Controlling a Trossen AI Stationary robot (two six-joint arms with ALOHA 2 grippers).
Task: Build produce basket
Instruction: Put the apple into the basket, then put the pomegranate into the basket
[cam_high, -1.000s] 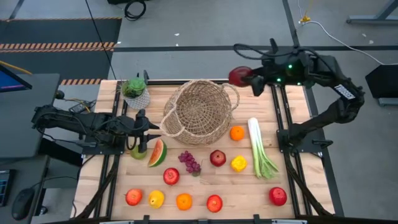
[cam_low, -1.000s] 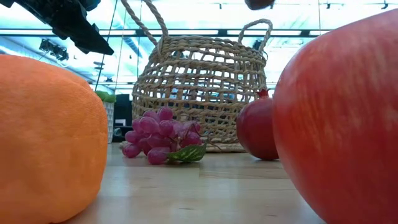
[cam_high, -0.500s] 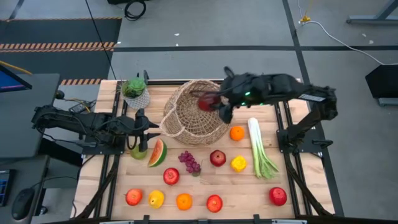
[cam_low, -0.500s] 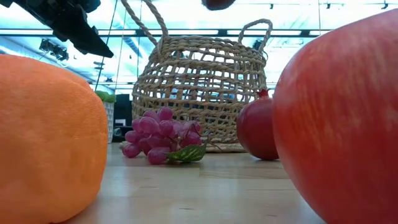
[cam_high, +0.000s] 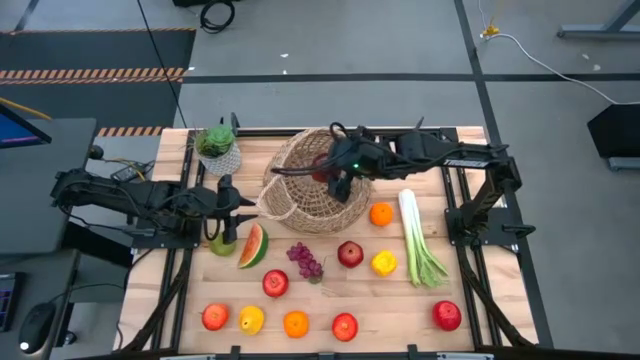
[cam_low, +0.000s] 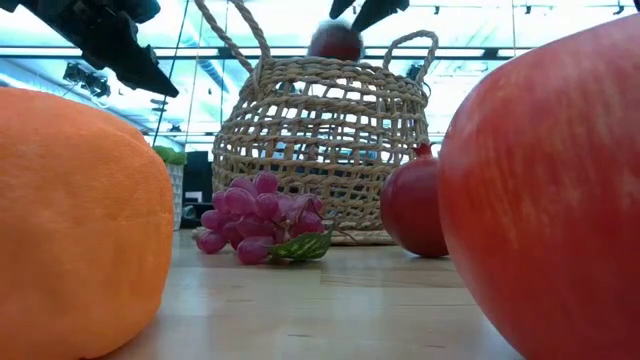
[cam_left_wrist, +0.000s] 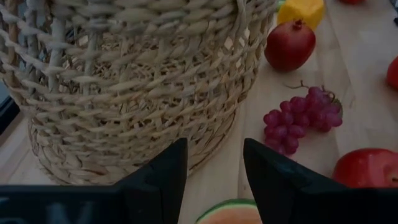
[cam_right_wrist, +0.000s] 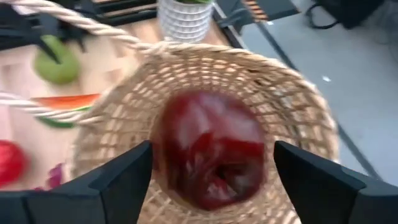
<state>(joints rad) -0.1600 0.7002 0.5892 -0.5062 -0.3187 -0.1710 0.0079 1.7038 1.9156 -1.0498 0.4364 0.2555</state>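
You get even, bright overhead light on the bench (cam_high: 190, 300) in the high view, with only soft, short shadows. In the low view, ceiling strip lights and windows glare behind the basket (cam_low: 320, 150), and the near orange (cam_low: 80, 220) and apple (cam_low: 550, 200) are out of focus. In the right wrist view the red fruit (cam_right_wrist: 211, 149) is motion-blurred; the left wrist view is sharp.

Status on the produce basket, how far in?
Early. Done: nothing visibly settled in the basket. In hand: right end effector is open over it, a dark red fruit dropping from between its fingers. Left end effector waits beside the basket. Left: grapes, leek, remaining produce on the table.
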